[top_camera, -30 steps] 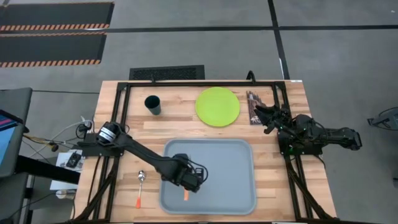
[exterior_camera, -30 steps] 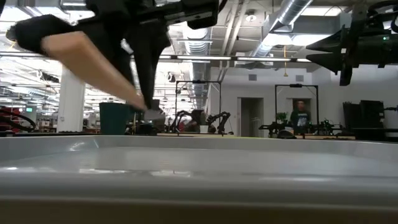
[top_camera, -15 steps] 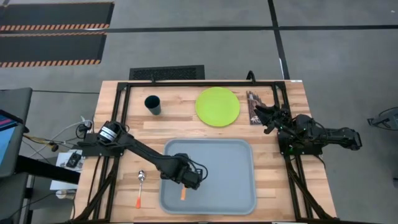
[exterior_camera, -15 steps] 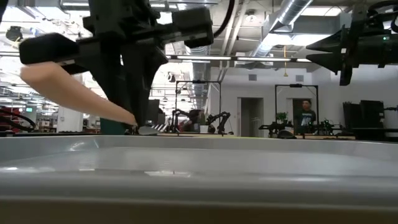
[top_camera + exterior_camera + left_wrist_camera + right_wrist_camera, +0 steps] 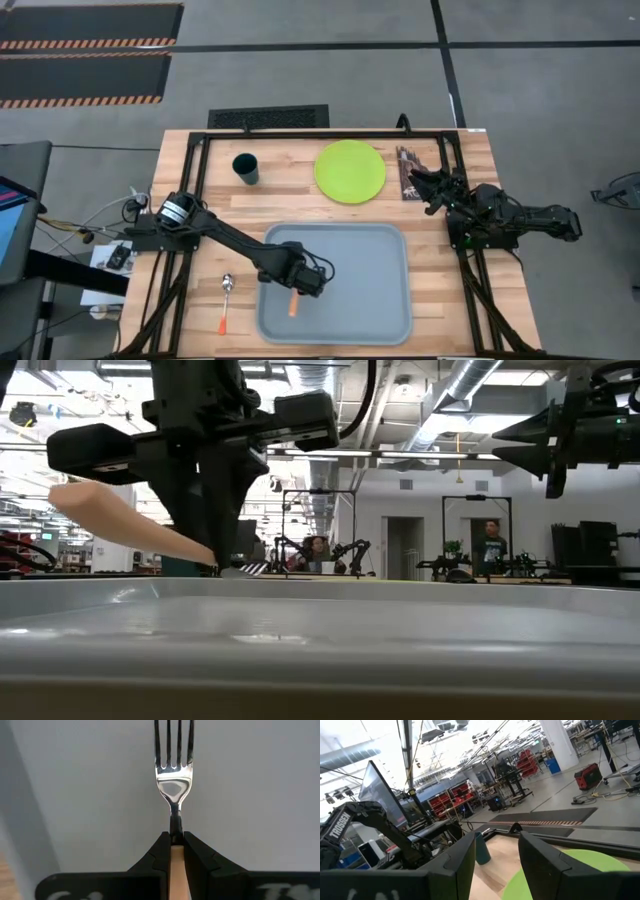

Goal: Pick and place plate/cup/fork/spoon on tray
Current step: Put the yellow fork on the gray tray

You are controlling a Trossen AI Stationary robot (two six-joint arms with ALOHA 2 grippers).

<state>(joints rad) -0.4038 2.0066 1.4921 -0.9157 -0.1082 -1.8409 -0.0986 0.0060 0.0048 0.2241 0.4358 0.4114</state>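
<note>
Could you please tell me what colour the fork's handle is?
Orange. The fork handle shows best in the left wrist view, clamped in the left pincer.

A black floor vent [image 5: 267, 116] lies at twelve o'clock beyond the wooden table [image 5: 440, 300]. Striped mats [image 5: 85, 40] sit at ten o'clock. A person [image 5: 488, 541] stands far back.

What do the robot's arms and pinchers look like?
Both arms are dark and jointed. The left arm has a round silver and black part near its base. The left gripper has two black, wedge-shaped fingers. The right gripper has them too. White letters on one arm read TROSSEN.
</note>
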